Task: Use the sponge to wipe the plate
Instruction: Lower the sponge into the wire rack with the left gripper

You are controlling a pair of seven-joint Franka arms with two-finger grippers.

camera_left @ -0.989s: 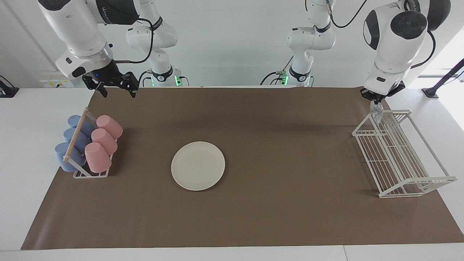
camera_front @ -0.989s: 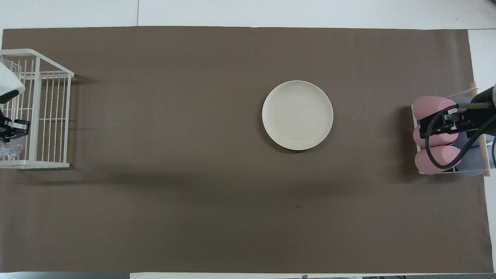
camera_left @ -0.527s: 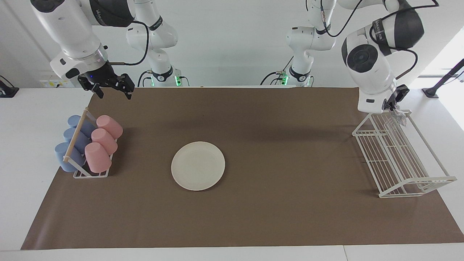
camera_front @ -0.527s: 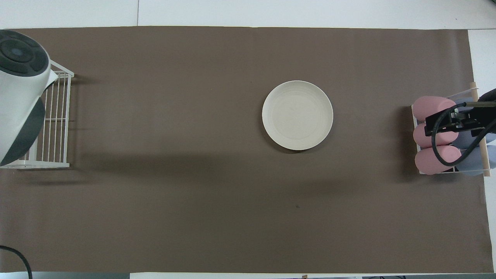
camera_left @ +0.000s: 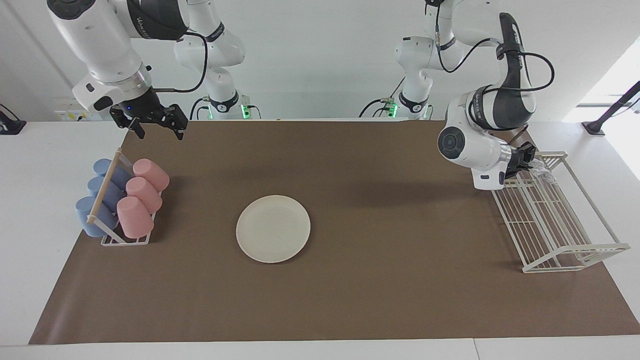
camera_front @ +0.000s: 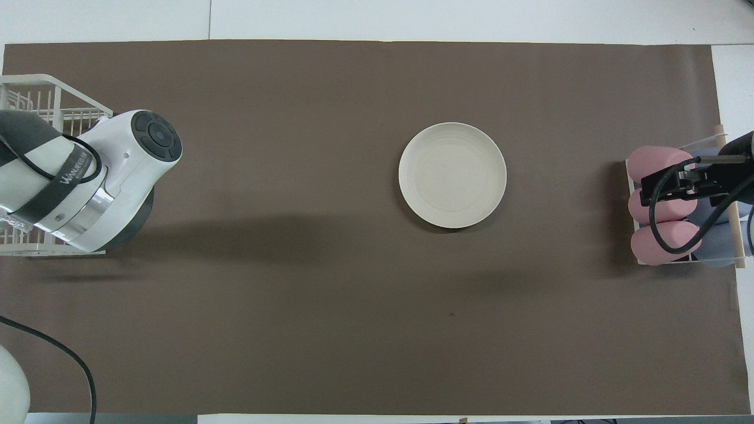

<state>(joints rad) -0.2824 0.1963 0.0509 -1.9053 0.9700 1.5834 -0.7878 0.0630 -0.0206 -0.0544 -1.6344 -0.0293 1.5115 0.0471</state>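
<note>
The right tool (camera_left: 157, 129) hangs wide open over the mat's edge, at 12 o'clock from the cup rack (camera_left: 120, 202). The plate (camera_left: 273, 228) lies mid-surface, well apart from both tools. At the plate's 2 o'clock, the left tool (camera_left: 531, 162) is clamped on the sponge (camera_left: 542, 171) over the wire rack (camera_left: 550, 220).
</note>
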